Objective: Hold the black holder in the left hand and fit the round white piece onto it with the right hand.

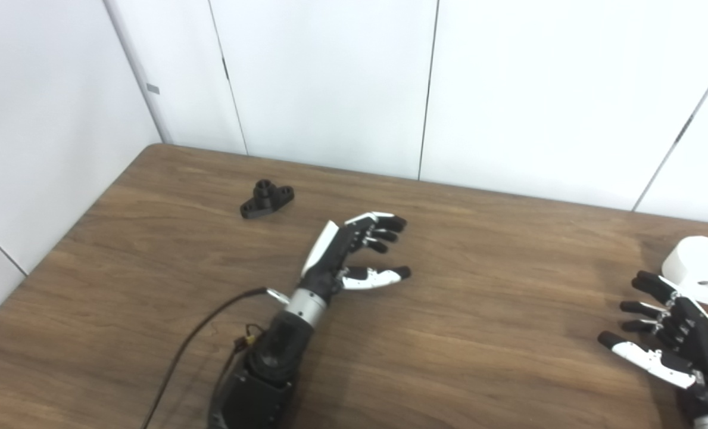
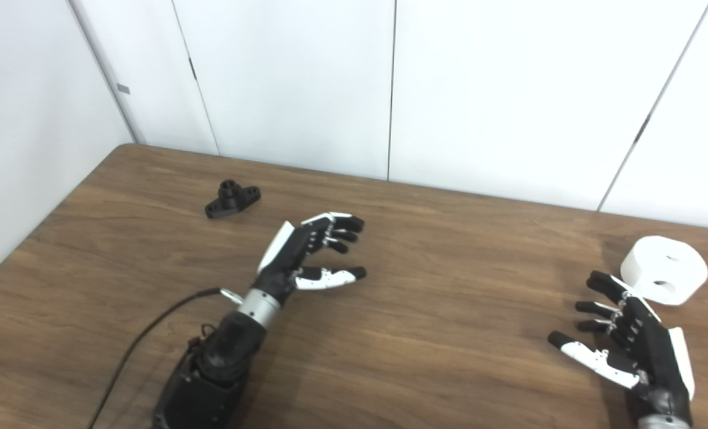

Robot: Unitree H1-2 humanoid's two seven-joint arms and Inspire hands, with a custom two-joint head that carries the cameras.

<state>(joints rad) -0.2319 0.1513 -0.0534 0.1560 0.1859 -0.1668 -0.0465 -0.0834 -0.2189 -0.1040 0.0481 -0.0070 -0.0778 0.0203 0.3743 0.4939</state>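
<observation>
Holder [image 1: 266, 198]: black, flanged, central boss.

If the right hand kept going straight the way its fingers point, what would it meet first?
Probably nothing: the right hand points up-left along bare table, and the round white piece sits just right of that line, though depth is unclear.

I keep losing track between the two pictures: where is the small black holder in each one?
Left eye view: black holder lies on the table, upper left of centre.
Right eye view: the same part sits further left.
Shared landmark: in both it lies up and left of the open left hand.
</observation>
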